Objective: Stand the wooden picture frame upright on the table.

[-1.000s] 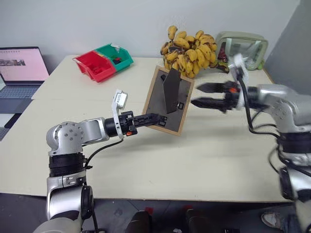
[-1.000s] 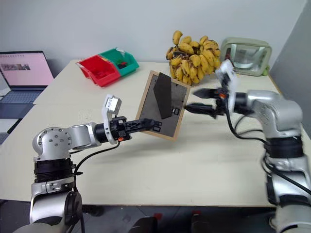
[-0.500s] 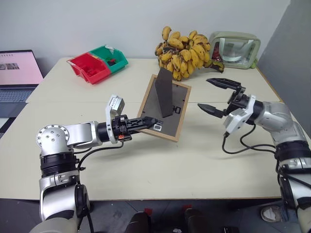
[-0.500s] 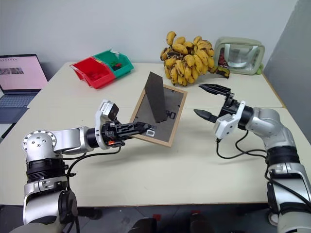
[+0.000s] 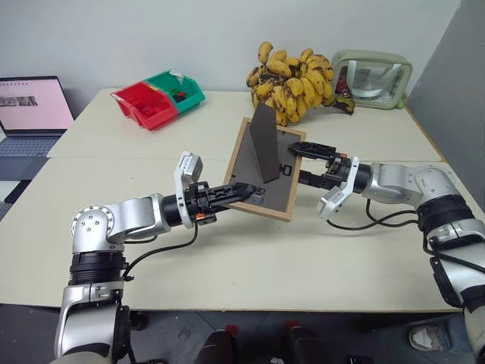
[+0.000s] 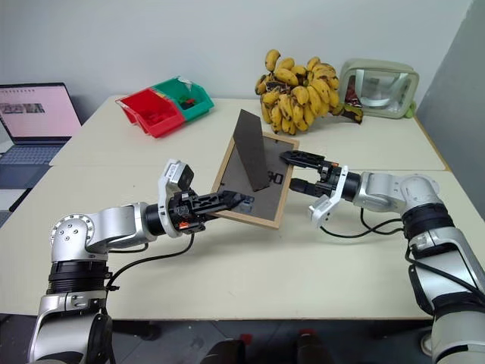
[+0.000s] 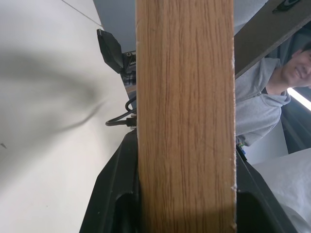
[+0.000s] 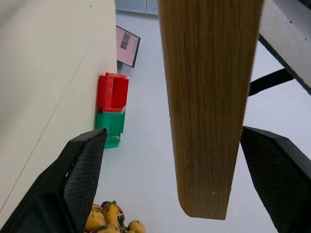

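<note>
Since a second ago we are seeing our right gripper (image 5: 297, 161) having swung away and come back in to the wooden picture frame (image 5: 262, 170); the frame itself is sitting tilted much as before, with its stand now turned more edge-on to us.

We are holding the frame in our left gripper (image 5: 255, 192), whose fingers are pinching its lower left wooden edge; in the left wrist view the wood grain (image 7: 184, 116) is running straight up between the two black fingers (image 7: 109, 194). The frame is leaning back above the middle of the surface (image 5: 227, 265), dark grey back and stand facing us, with its lower edge well clear of the surface.

Our right fingers are standing spread wide, one on either side of the frame's right edge; we cannot tell whether they are touching it. In the right wrist view the wooden edge (image 8: 209, 97) is sitting between the fingers (image 8: 80, 170) with gaps on both sides.

Behind are lying a bunch of bananas (image 5: 292, 72), a red bin (image 5: 144, 105) with a green bin (image 5: 178, 87), and a grey-green case (image 5: 373, 68). A laptop (image 5: 30, 106) is sitting at far left.
</note>
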